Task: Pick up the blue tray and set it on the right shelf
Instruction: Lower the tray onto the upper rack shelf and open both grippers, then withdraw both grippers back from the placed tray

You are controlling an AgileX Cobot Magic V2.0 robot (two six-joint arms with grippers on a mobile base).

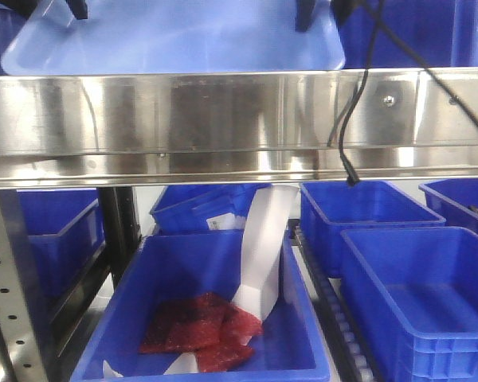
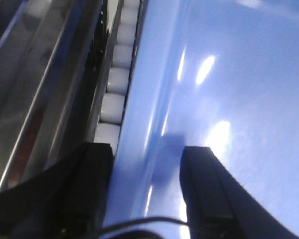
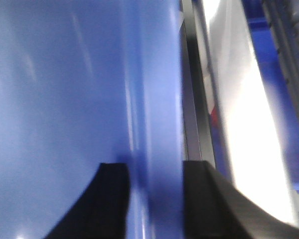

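The blue tray (image 1: 175, 40) is held tilted at the top of the right shelf (image 1: 223, 119), just behind its shiny steel front rail. My left gripper (image 1: 68, 9) is at the tray's left end and my right gripper (image 1: 307, 14) at its right end. In the left wrist view the left gripper (image 2: 147, 159) straddles the rolled rim of the tray (image 2: 229, 99), one finger inside and one outside, shut on it. Seen from the right wrist, the right gripper (image 3: 154, 172) clamps the opposite rim of the tray (image 3: 60, 99) in the same way.
A black cable (image 1: 346, 151) hangs in front of the rail. Below the shelf stand dark-blue bins (image 1: 414, 286); the front bin (image 1: 183, 263) holds red packets (image 1: 199, 330) and a white paper strip (image 1: 263, 247). A perforated upright (image 1: 4, 302) is at left. White rollers (image 2: 112, 99) run beside the tray.
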